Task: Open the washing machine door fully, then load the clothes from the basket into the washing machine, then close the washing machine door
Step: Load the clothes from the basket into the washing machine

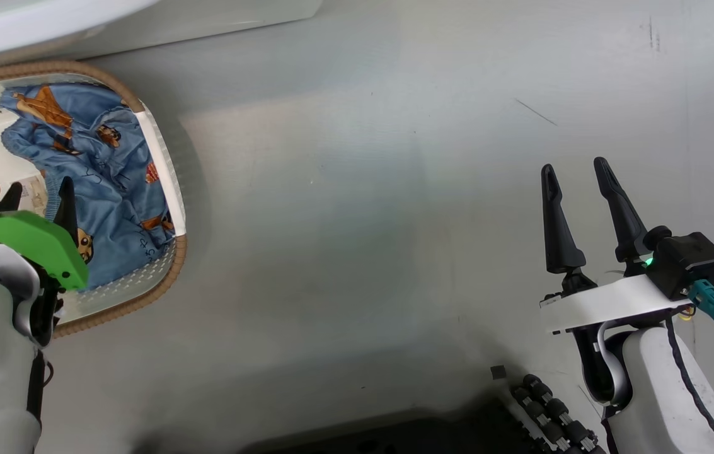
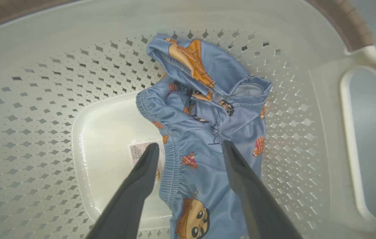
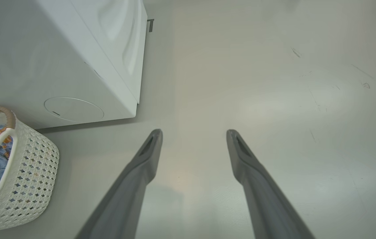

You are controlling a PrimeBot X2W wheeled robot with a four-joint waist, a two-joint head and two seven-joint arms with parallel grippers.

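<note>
The basket (image 1: 156,287), cream with a brown rim, stands on the floor at the left of the head view. In it lie the clothes (image 1: 104,183), blue fabric printed with orange-brown cartoon figures. My left gripper (image 1: 41,189) hangs over the basket's near side. The left wrist view looks down into the basket (image 2: 41,99), where my left gripper (image 2: 190,145) is open just above the clothes (image 2: 207,109), holding nothing. My right gripper (image 1: 574,165) is open over bare floor, far right of the basket. The white washing machine (image 3: 58,49) stands behind the basket (image 3: 28,179). The washing machine door's edge is in view at the top left of the head view.
A paper label (image 2: 141,154) sticks to the basket's bottom beside the garment. The basket's white handle (image 2: 353,139) is at the right of the left wrist view. Grey floor (image 1: 363,221) spreads between my arms. My dark base (image 1: 394,435) shows at the bottom edge.
</note>
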